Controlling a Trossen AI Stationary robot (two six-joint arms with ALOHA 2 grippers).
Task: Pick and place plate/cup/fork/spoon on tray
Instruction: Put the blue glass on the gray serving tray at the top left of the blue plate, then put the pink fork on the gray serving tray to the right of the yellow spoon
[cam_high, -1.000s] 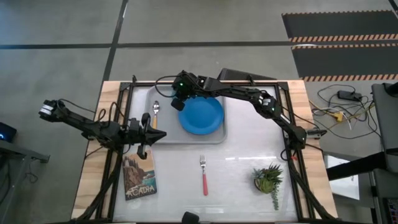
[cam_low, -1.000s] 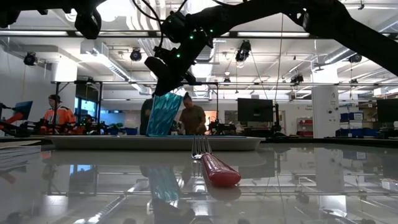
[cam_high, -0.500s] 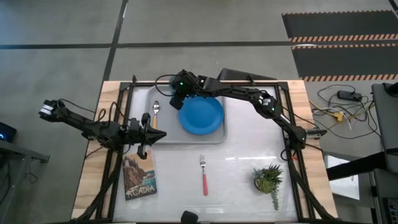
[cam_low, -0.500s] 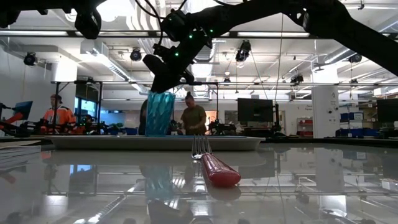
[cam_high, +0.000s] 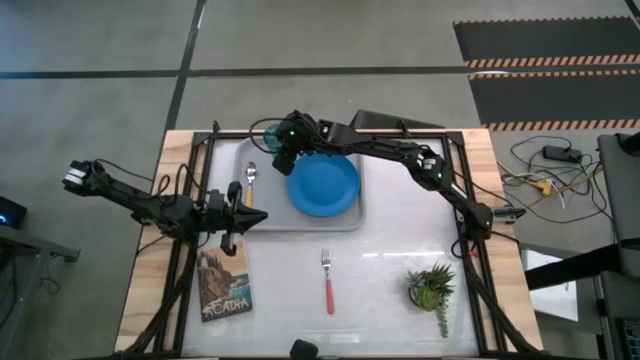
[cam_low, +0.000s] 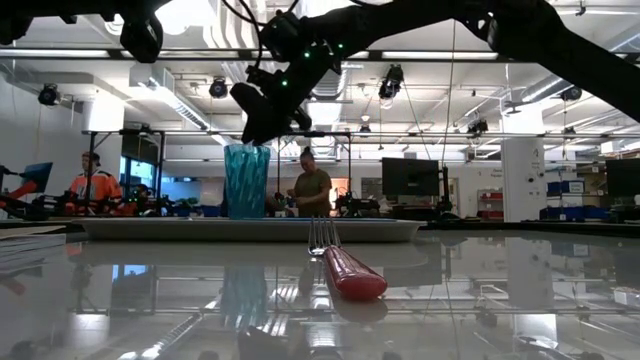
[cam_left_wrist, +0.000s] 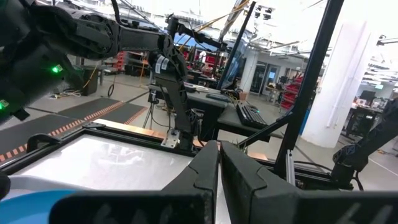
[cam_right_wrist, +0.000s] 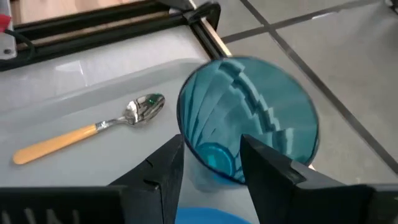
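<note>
The teal cup (cam_low: 246, 180) stands upright on its base in the far-left corner of the grey tray (cam_high: 300, 222); it also shows in the high view (cam_high: 272, 132). My right gripper (cam_right_wrist: 211, 168) is open just above the cup's rim. The blue plate (cam_high: 322, 185) and the orange-handled spoon (cam_high: 250, 178) lie in the tray. The pink-handled fork (cam_high: 328, 285) lies on the table near the tray's front. My left gripper (cam_high: 262, 216) is shut and empty at the tray's near-left corner. My right gripper comes at the cup's rim (cam_right_wrist: 186, 134) slanting down from above. One finger (cam_right_wrist: 267, 165) is over the cup's mouth and the other (cam_right_wrist: 165, 165) is outside its wall. I cannot tell whether either touches it. The cup stands upright on the tray.
A book (cam_high: 224, 285) lies at the near left of the table and a small potted plant (cam_high: 432, 288) at the near right. Black frame rails run along both table sides. People stand in the room beyond the table.
My right gripper has carried the cup a little toward the tray's far-left corner and set it upright. The cup was tilted under the fingers before; now it is upright with its base on the tray.
</note>
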